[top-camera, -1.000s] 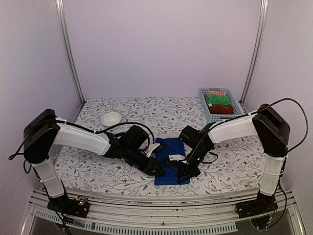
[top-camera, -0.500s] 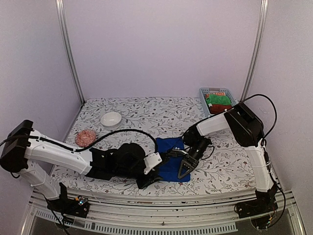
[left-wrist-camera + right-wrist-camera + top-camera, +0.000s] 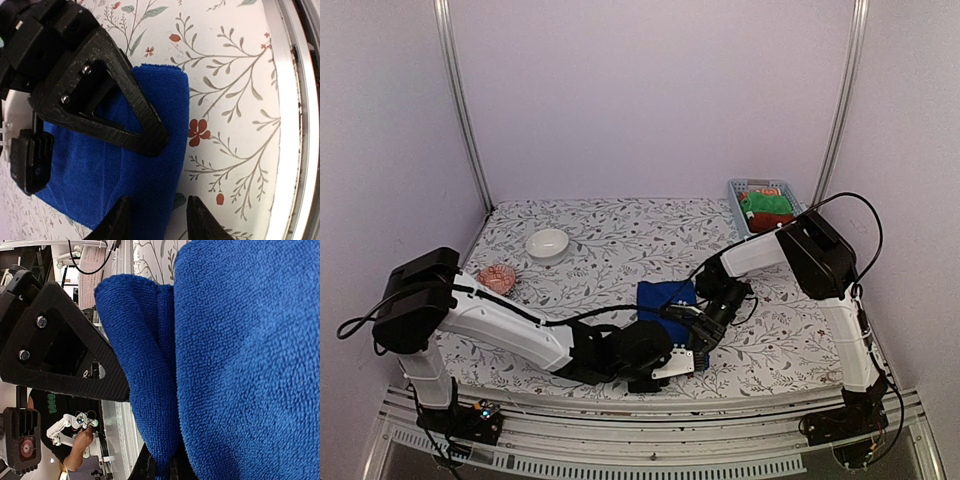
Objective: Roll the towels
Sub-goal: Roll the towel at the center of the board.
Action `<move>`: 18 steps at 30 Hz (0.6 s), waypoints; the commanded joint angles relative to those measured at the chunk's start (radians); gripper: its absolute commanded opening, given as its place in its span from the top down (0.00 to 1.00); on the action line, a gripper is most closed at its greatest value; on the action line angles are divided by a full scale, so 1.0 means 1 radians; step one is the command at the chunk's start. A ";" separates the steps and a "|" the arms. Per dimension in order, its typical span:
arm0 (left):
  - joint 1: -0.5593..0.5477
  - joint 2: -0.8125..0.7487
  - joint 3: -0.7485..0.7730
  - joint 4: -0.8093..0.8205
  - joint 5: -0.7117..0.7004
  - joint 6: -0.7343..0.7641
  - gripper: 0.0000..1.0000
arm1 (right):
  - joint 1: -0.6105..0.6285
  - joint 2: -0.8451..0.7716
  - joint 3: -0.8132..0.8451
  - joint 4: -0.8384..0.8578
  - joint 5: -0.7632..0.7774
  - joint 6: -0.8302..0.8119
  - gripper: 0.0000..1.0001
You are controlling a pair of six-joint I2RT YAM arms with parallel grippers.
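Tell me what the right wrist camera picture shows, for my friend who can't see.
A fuzzy royal blue cloth towel fills most of the picture, and its folded edge is pinched in the right pincer at the bottom. On the left, one black triangular finger of the other arm sits right next to the fold.

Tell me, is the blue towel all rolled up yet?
Not yet, only started. The blue towel has one edge folded over itself; the rest lies flat.
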 commanded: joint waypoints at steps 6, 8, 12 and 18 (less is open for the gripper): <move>-0.005 0.020 0.002 0.058 -0.045 0.124 0.57 | -0.010 0.053 -0.013 0.026 0.051 -0.009 0.97; -0.004 0.047 0.006 0.049 -0.059 0.129 0.58 | -0.010 0.057 -0.010 0.021 0.047 -0.011 0.97; -0.002 0.087 0.017 0.011 -0.073 0.118 0.61 | -0.011 0.055 -0.008 0.011 0.039 -0.015 0.97; -0.002 0.088 0.010 -0.044 -0.023 0.085 0.72 | -0.015 0.036 -0.002 -0.018 0.007 -0.029 0.96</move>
